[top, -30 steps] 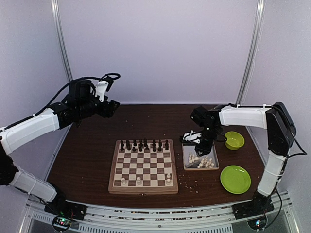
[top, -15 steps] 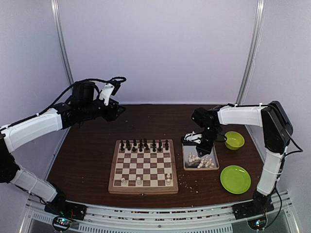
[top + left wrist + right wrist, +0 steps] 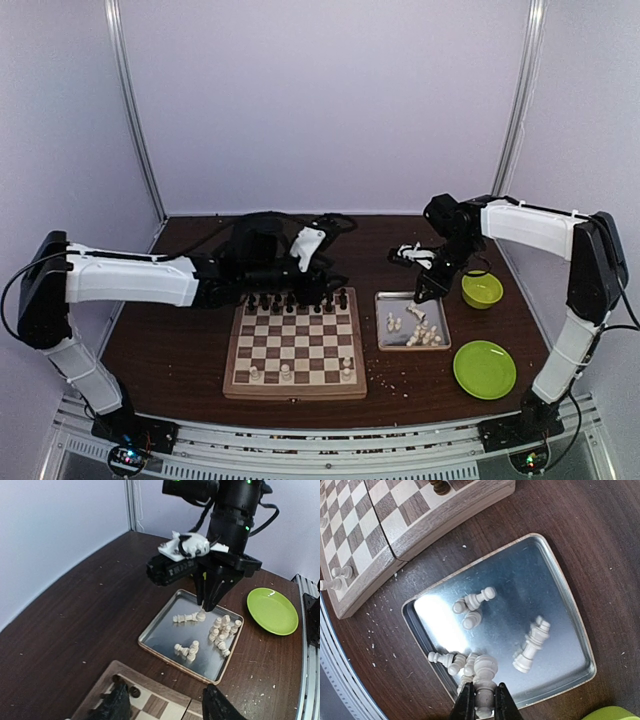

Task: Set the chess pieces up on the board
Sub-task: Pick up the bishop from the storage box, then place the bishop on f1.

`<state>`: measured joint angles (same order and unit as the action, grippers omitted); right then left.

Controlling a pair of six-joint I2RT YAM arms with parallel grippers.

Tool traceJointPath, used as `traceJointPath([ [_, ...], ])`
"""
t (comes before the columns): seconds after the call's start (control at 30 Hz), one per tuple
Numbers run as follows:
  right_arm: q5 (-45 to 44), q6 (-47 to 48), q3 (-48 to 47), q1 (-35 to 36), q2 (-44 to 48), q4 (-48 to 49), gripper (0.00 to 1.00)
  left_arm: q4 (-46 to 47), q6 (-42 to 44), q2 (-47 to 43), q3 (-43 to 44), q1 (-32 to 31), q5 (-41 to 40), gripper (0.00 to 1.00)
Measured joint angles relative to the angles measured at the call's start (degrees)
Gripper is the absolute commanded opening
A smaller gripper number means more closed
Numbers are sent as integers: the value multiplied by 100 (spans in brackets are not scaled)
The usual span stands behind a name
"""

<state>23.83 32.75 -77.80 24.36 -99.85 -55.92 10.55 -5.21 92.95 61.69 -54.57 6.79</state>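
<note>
Left gripper (image 3: 165,703): fingers spread wide, empty, hovering over the far edge of the board (image 3: 232,345).
Board: dark row set along the far side. Only 3 cream chess pieces (image 3: 285,372) stand on the near rank.
Metal tray (image 3: 386,301): roughly a dozen more lie tumbled, exact count unclear.
Right gripper (image 3: 480,702): pinched on 1 cream piece (image 3: 485,669) above the tray, its type hard to tell.

board (image 3: 300,390) front open, back blocked (left arm (image 3: 130,280))
</note>
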Motion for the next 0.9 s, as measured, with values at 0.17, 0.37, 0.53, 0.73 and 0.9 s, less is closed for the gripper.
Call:
traceJointPath([
  [0.17,240,-22,-2,2,11,-42,0,789,-507,1139,214,-490,-151,51],
  [0.37,645,-31,-2,0,251,-83,0,1829,-828,1604,282,-726,-138,50],
  [0.53,1088,-15,-9,17,664,-125,0,2592,-949,1552,216,-686,-9,50],
  [0.73,918,-17,-212,391,721,-173,0,1779,-857,343,-319,-501,24,55],
  [0.9,317,33,-590,1165,715,-319,0,-94,-317,-1001,420,-48,-417,57],
])
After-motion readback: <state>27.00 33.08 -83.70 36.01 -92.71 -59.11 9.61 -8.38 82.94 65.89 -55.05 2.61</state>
